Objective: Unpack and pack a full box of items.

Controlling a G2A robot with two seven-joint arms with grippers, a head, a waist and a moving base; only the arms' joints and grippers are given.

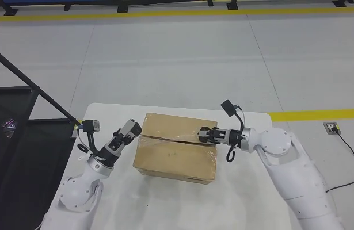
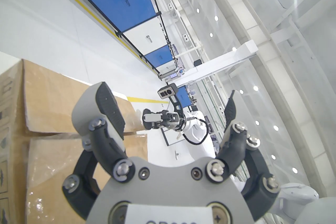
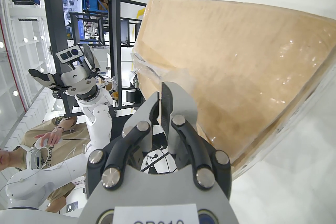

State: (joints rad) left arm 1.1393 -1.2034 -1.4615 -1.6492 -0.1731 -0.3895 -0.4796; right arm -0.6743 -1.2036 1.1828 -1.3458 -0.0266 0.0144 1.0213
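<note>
A taped brown cardboard box (image 1: 174, 152) stands in the middle of the white table (image 1: 240, 195). My right gripper (image 1: 201, 135) lies at the box's right top edge, shut on the raised corner of the far top flap (image 2: 135, 114); a sliver of cardboard shows between its fingers (image 3: 168, 101). The box's top (image 3: 236, 51) stretches away beyond it, with torn clear tape along the seam. My left gripper (image 1: 132, 129) hovers just off the box's left top edge, open and empty, fingers (image 2: 110, 109) spread wide beside the box (image 2: 52, 93). The right gripper (image 2: 147, 118) shows across the box.
A black frame and dark screen (image 1: 15, 144) stand close to the table's left side. The table's front strip (image 1: 165, 201) is bare. A cable and floor socket (image 1: 332, 127) lie on the floor to the right.
</note>
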